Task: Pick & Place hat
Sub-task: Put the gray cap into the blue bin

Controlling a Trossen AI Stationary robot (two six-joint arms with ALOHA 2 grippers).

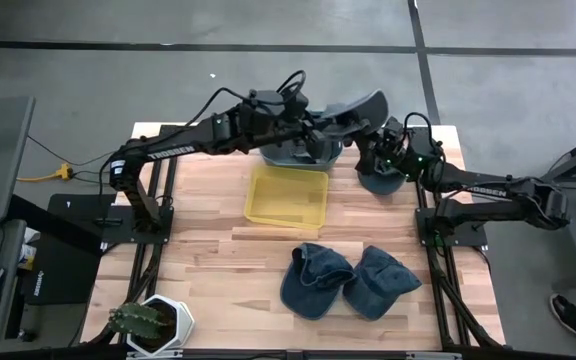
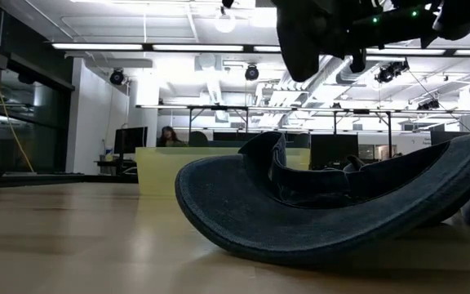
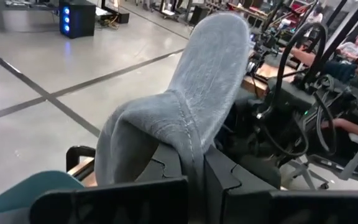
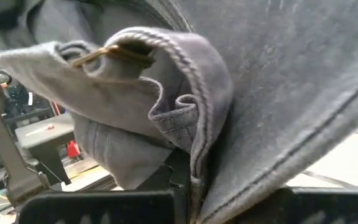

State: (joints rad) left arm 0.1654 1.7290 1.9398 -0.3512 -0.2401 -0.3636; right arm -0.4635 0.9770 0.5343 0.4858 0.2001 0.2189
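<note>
A grey-blue hat [image 1: 360, 106] hangs in the air over the table's far middle. My left gripper [image 1: 320, 132] reaches in from the left, shut on the base of its brim [image 3: 211, 74]. My right gripper [image 1: 378, 150] comes from the right, shut on grey-blue hat cloth [image 4: 272, 93] next to a strap with a brass buckle [image 4: 114, 55]. A dark blue cloth mass [image 1: 378, 182] shows under my right gripper; I cannot tell whether it is the same hat. Two more blue hats [image 1: 316, 280] [image 1: 380, 280] lie brim-down near the front edge. My left gripper pinches the hat at the seam where brim meets crown between its two fingers, roughly level, from the table's left. The brim stands up past the fingers, curled, clear of the table. My right gripper pinches a stitched, folded edge of the cloth [image 4: 197, 149] beside the buckle strap. It comes roughly level from the right. Several layers are bunched at the fingers.
A yellow tray [image 1: 286, 195] sits at the table's middle, just nearer than the held hat. A potted cactus [image 1: 148, 322] stands at the near left corner. The nearest blue hat [image 2: 333, 204] fills the low view. A person sits at a desk in the room beyond.
</note>
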